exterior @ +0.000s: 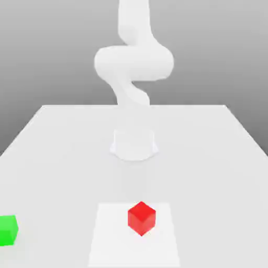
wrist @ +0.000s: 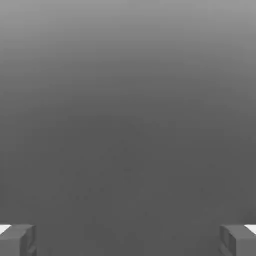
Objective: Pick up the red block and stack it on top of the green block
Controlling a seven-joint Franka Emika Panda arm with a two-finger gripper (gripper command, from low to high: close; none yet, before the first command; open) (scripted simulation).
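The red block (exterior: pixel 141 218) is a small bright cube resting on the white table (exterior: pixel 209 157), near the front at the middle. The green block (exterior: pixel 7 230) sits on the table at the exterior view's far left, well apart from the red one. My gripper (wrist: pixel 128 241) is open in the hand view: its two grey fingertips (wrist: pixel 18 240) stand far apart at the picture's edges, with nothing between them and plain grey beyond. The white arm (exterior: pixel 133 63) rises behind the blocks, bent over its base (exterior: pixel 134 144).
A paler square patch (exterior: pixel 134 235) marks the tabletop under the red block. The table's edges run off towards the exterior view's left and right, with a grey backdrop behind.
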